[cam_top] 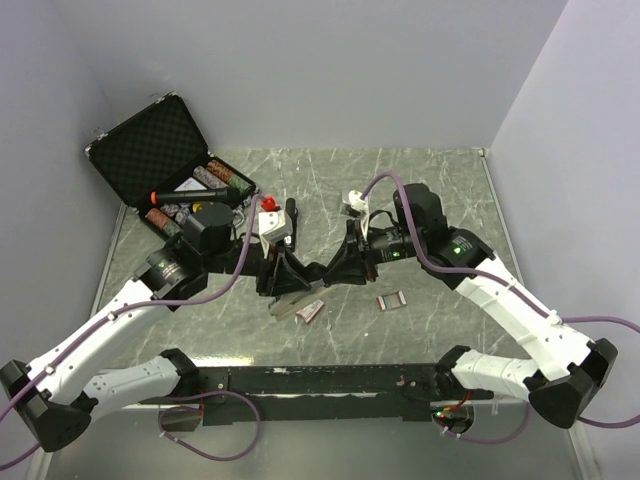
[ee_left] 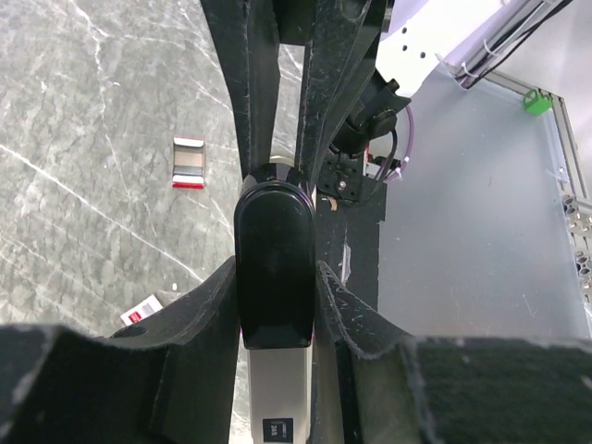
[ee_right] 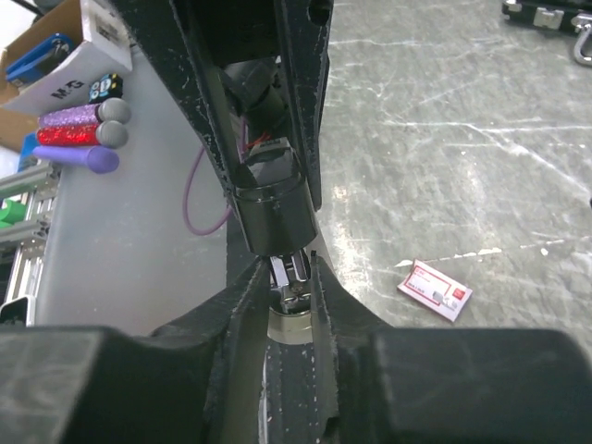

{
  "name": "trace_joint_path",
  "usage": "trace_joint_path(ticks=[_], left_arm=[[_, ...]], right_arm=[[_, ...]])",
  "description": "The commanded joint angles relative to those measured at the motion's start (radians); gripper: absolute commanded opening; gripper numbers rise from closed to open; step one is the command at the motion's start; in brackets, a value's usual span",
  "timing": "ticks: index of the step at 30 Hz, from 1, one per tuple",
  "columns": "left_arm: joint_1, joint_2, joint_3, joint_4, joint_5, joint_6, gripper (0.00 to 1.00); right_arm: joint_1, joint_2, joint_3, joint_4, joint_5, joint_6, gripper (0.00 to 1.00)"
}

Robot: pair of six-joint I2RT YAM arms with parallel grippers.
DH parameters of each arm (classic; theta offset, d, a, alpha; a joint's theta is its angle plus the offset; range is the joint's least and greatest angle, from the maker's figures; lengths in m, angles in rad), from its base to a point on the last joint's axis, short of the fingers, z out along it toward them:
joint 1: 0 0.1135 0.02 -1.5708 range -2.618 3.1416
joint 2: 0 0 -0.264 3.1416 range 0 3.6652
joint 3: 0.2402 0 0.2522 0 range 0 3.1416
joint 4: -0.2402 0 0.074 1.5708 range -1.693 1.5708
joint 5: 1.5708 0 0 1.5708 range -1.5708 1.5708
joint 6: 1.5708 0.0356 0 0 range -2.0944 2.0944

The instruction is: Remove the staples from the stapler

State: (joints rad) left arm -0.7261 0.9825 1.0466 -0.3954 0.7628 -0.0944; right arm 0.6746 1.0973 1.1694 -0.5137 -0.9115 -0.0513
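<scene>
Holding the stapler (ee_left: 273,222) above the table (cam_top: 430,330) at frame centre: left gripper (ee_left: 276,301) clamps its black body as an anchor; right gripper (ee_right: 289,277) pinches the metal tray end, likely to draw staples out.

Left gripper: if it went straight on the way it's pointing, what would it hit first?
The stapler that the left gripper clamps. Straight beyond it is the right gripper, apparently gripping the stapler's far end, though depth is unclear.
</scene>
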Motion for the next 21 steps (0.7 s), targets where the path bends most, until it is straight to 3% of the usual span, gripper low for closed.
trace_joint_path(ticks=[1,9,21], left_arm=[[-0.003,-0.074,0.006,0.154,-0.014,-0.045,0.01],[-0.003,-0.151,-0.042,0.345,-0.083,-0.163,0.01],[-0.003,-0.208,-0.140,0.618,-0.188,-0.312,0.01]], right_arm=[[0.014,-0.028,-0.063,0.063,-0.020,0.017,0.24],[0.045,-0.057,-0.175,0.161,-0.026,0.093,0.03],[0.088,-0.040,-0.263,0.322,-0.026,0.195,0.01]])
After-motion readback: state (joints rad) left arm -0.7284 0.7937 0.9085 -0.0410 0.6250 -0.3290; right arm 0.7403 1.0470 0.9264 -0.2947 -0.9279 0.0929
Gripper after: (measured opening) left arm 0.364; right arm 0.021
